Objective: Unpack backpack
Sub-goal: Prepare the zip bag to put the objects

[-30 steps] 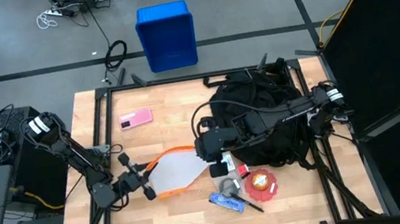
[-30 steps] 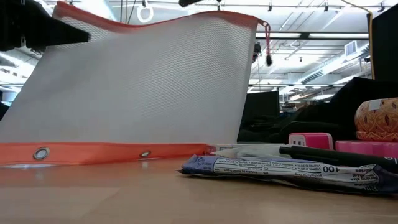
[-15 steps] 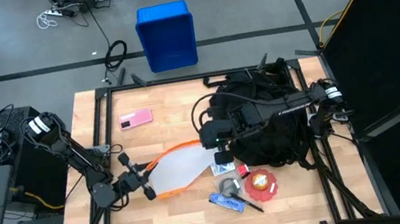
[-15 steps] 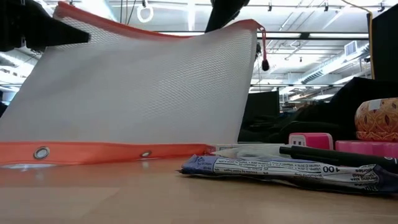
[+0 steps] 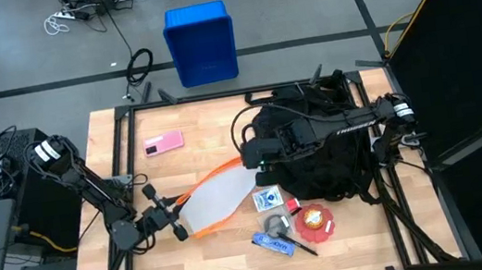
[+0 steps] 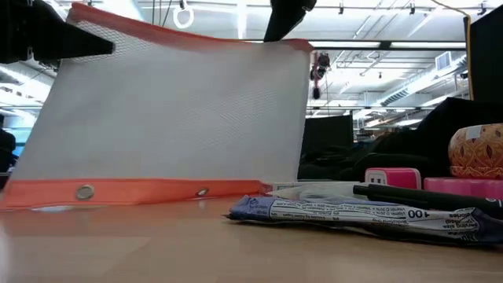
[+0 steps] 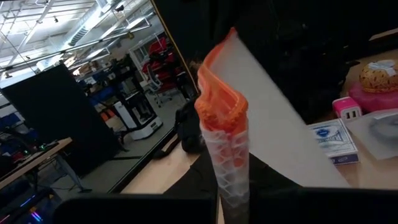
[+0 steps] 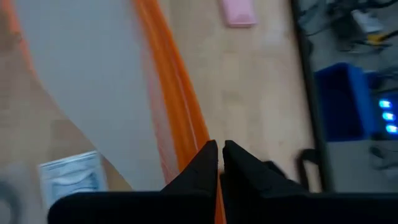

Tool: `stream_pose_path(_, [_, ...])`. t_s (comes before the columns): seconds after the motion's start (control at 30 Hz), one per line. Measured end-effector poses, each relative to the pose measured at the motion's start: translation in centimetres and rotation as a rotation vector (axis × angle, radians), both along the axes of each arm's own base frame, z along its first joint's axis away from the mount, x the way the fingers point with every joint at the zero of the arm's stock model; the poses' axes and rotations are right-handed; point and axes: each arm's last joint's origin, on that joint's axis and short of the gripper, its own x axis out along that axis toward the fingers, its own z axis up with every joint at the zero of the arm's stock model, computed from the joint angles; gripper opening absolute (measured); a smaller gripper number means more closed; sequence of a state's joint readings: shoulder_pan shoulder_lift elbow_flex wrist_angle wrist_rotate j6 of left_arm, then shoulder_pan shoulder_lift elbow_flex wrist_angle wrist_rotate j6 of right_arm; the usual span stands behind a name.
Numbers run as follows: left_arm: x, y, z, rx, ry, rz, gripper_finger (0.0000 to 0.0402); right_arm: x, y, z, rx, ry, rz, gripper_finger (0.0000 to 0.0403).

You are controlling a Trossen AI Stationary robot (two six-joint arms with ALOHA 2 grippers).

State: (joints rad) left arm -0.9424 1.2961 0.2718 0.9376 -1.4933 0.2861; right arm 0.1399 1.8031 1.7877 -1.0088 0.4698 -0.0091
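The black backpack [image 5: 323,157] lies at the table's far right. A white mesh pouch with orange edges [image 5: 217,199] stands on its lower edge [image 6: 134,191] at mid-table, stretched between both grippers. My left gripper [image 5: 179,229] is shut on the pouch's left end. At the pouch's right end, close to the backpack, my right gripper [image 5: 249,160] is shut on the top edge. My left gripper pinches the pouch's bunched left end [image 7: 225,155] between its two fingers, coming level from the table's left. The orange edge crumples just beyond the fingers. My right gripper pinches the pouch's orange top edge [image 8: 202,140] near the zipper-pull corner [image 6: 302,43], slanting down from the backpack's side. The mesh stands upright between the two holds, its bottom edge on the table.
Near the front right lie a small white-and-blue pack [image 5: 268,198], a grey round item [image 5: 276,224], a red patterned ball [image 5: 314,221], a blue packet [image 5: 274,242] and a pen. A pink item [image 5: 163,143] lies far left. A blue crate [image 5: 201,42] stands on the floor beyond.
My right gripper has moved toward the far edge and the backpack, shut its fingers and taken hold of the pouch's top edge. The pouch's right end has swung toward the far edge with it, and its bottom edge has slid a little along the table.
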Motion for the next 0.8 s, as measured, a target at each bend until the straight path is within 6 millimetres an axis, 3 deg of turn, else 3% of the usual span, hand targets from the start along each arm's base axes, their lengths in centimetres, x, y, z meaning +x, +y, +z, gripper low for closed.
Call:
stream_pose_path(0.1, [0.0,0.0,-0.2,0.007,0.006,0.001,0.0,-0.2,0.0,0.5,0.012,0.002,0.01,0.0001])
stream_pose_path(0.43, [0.4,0.4,-0.2,-0.021,-0.011,0.028,0.0,-0.3,1.3,0.3,0.285,0.038,0.17,0.0])
stream_pose_path(0.6, [0.4,0.4,-0.2,-0.03,-0.017,0.026,0.0,-0.3,1.7,0.3,0.268,0.038,0.179,0.0])
stream_pose_path(0.8, [0.2,0.6,-0.5,-0.035,-0.025,0.072,0.0,-1.3,1.9,1.4,0.067,0.052,0.066,0.0])
